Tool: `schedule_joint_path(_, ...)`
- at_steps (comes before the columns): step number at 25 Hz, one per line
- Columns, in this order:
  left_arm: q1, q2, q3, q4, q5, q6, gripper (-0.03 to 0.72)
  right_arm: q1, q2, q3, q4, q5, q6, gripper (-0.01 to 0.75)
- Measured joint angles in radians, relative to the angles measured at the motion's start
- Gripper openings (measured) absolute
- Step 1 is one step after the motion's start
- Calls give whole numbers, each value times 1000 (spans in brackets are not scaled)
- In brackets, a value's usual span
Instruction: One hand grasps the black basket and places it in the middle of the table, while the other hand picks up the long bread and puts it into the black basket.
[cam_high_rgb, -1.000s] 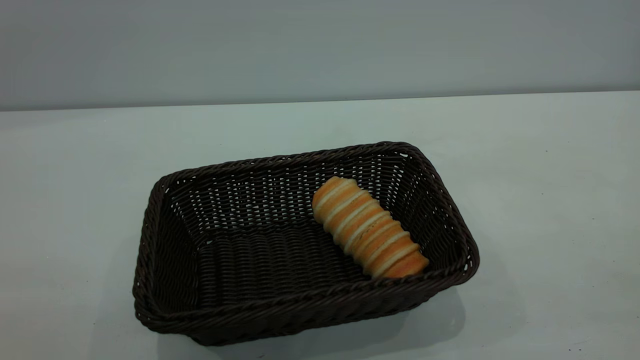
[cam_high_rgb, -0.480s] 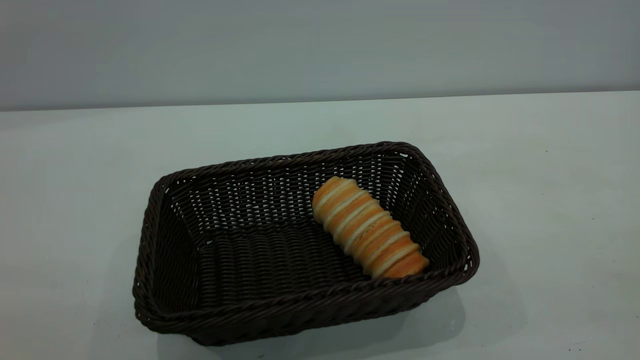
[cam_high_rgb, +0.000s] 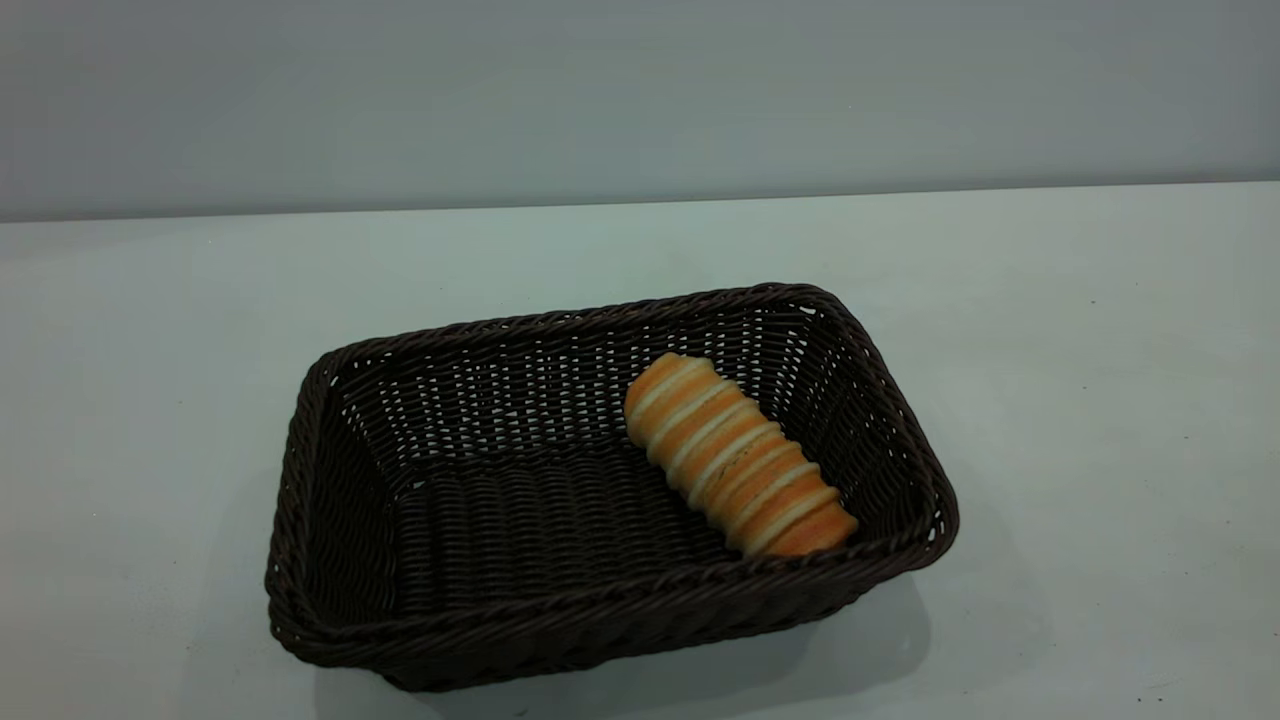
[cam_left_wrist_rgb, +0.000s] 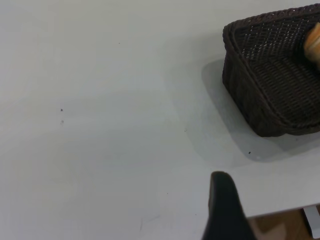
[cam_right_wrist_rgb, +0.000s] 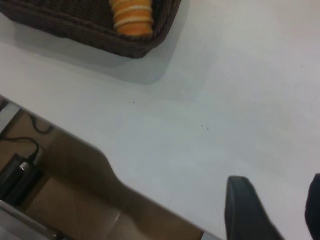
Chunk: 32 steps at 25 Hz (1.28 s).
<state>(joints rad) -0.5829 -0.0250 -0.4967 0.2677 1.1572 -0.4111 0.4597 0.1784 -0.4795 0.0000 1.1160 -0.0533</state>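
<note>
Neither gripper shows in the exterior view — both arms are out of that shot, well apart from the work. One dark finger of the left gripper (cam_left_wrist_rgb: 224, 207) shows in its wrist view, above bare table near the edge, so I cannot tell how its jaws stand. Two dark fingers of the right gripper (cam_right_wrist_rgb: 272, 210) show in the right wrist view with a plain gap of table between them, holding nothing.

Across the last second nothing in the exterior view has shifted: the large rectangular dark brown woven wicker basket (cam_high_rgb: 600, 610) sits at the same spot near the middle of the broad white matte table (cam_high_rgb: 1100, 400), and the long golden-orange loaf with pale cream ridges (cam_high_rgb: 738, 455) lies at the same slant inside it, toward the right end wall.

Basket centred, bread in it, grippers clear — by my reading the task is done and the scene has settled
</note>
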Motion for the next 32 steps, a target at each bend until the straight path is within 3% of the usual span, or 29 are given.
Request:
schedule_joint_path(9, 22, 0, 0, 0, 0, 0, 517, -12, -18, 0, 0, 0, 0, 235)
schedule_joint_path(18, 453, 0, 0, 1, 0, 0, 517, -327, -90, 0, 15, 8, 0, 237)
schedule_joint_path(20, 507, 0, 0, 1, 0, 0, 517, -361, -90, 0, 15, 8, 0, 237)
schedule_joint_path(32, 531, 0, 0, 0, 0, 0, 517, -373, -90, 0, 18, 8, 0, 237)
